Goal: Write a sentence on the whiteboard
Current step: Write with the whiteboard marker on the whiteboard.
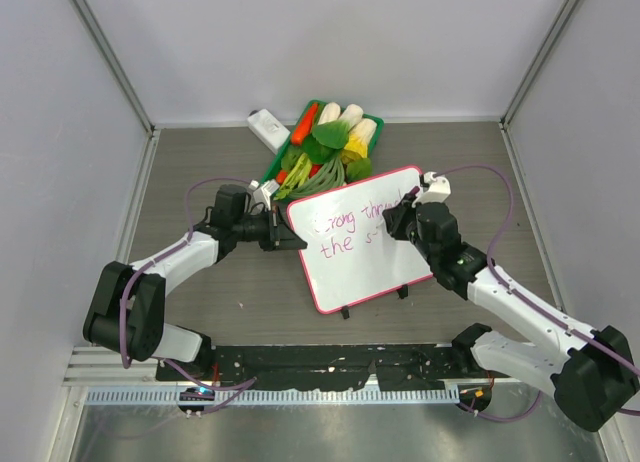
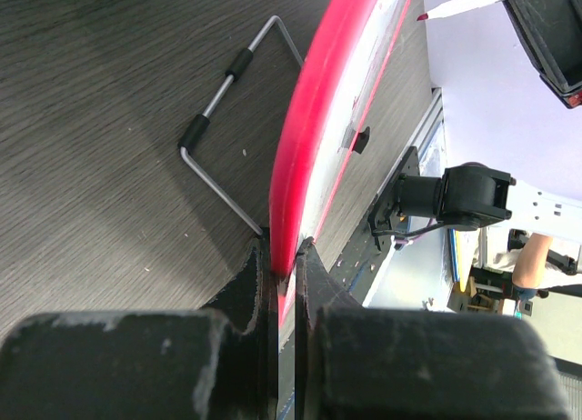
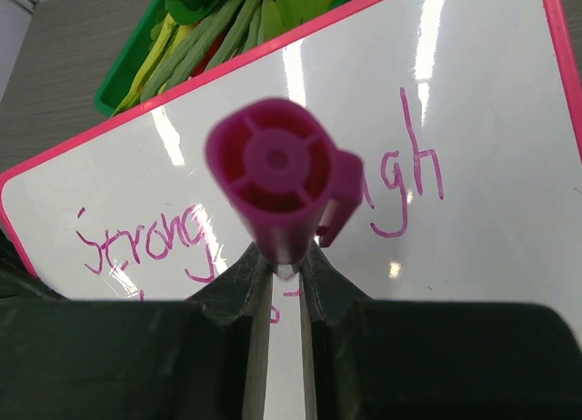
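The right gripper (image 3: 284, 259) was pinched tight on a magenta marker (image 3: 273, 165), held close against the whiteboard (image 1: 370, 262), which stood propped mid-table on its wire stand (image 2: 218, 97). The sentence (image 1: 350, 230) read "Strong through", then "the s", as far as I could make out. The left gripper (image 2: 284, 256) clamped the board's left rim. Just behind sat a green vegetable basket (image 1: 272, 165).

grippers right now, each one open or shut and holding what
Left gripper: closed on the pink edge of the whiteboard.
Right gripper: closed on the marker.
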Robot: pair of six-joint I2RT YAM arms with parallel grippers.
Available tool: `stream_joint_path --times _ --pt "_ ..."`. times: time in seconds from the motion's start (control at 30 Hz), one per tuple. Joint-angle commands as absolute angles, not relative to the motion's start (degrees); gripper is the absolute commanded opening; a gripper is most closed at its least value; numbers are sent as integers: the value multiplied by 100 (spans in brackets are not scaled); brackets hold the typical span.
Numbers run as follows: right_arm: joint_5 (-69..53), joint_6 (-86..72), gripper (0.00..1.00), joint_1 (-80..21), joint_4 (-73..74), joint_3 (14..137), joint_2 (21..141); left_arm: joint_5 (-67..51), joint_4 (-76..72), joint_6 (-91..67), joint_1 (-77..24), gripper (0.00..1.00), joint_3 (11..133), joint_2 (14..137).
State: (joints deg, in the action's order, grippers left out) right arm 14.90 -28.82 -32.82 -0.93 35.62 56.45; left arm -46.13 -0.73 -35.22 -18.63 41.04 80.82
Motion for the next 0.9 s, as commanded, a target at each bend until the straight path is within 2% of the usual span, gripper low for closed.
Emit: stream_joint_path --times 0.0,0.87 --pt "1503 -2865 1 -3261 -316 3841 5713 -3753 185 -3032 -1802 0 4192 8077" --pt "1389 -2883 1 -3261 130 3112 5564 -3753 185 -3032 -1810 0 4157 8042"
